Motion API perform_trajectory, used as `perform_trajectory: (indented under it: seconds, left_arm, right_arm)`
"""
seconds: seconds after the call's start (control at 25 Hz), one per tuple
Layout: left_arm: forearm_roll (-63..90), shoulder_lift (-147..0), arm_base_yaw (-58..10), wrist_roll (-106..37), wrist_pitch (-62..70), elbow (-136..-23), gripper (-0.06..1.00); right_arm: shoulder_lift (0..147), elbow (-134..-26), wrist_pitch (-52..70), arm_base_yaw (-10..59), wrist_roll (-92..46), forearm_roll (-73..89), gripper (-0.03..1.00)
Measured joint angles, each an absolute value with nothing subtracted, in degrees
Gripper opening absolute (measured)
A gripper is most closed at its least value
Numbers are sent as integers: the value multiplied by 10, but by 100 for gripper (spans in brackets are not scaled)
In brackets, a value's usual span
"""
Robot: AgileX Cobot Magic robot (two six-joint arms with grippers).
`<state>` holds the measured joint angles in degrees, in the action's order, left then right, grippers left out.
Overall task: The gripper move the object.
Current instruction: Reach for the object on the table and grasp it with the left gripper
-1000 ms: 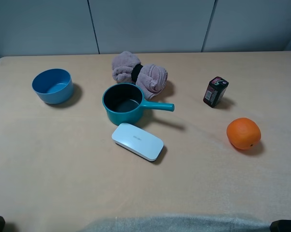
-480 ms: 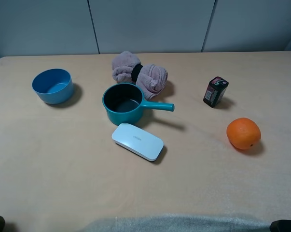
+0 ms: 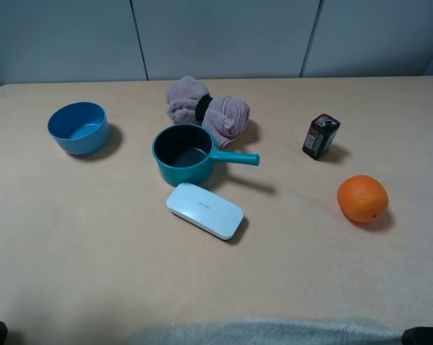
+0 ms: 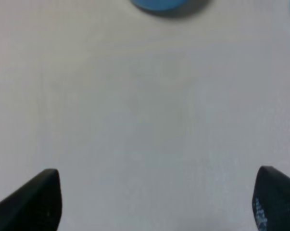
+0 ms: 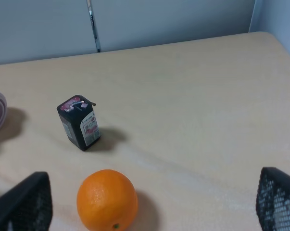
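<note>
Spanning all views, the tan table [image 3: 94,244] carries six items. The teal pot [image 3: 182,153] stands upright near the middle, with its handle pointing toward the right side of the high view. Just behind it lies a rolled mauve cloth [image 3: 209,109] bound by a black band. Just in front of the pot lies a flat white case [image 3: 204,210]. It has a faint grey mark on its lid that is too small to read.

The blue bowl [image 3: 77,127] stands upright on the left rear part of the table, well apart from the pot and touching nothing. The left wrist view catches only its edge [image 4: 159,4], far ahead of the fingers.

An orange [image 3: 362,198] sits on the right side. Behind it, and apart from it, stands a small dark carton [image 3: 321,135]. The carton's red and white label shows printing, but none of it is legible in either view.

The left gripper [image 4: 157,202] hangs over bare table with its fingers spread wide, holding nothing. The right gripper [image 5: 152,202] is likewise spread wide and holds nothing, with the orange just ahead of it.
</note>
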<state>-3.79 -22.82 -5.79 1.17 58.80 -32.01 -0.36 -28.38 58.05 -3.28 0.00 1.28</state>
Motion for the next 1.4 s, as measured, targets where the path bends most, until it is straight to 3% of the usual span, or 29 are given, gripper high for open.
perform_trajectory:
  seconds: [0.28,0.88,1.4]
  left_arm:
    - [-37,-323,-3,8,560,-342,80]
    - [-36,-513,2,8,453,-354,80]
    - [-36,-724,2,8,435,-494,80]
  right_arm:
    - [-4,-284,580,-33,0,13,67]
    - [-4,-284,580,-33,0,13,67]
    - [-4,-284,580,-33,0,13,67]
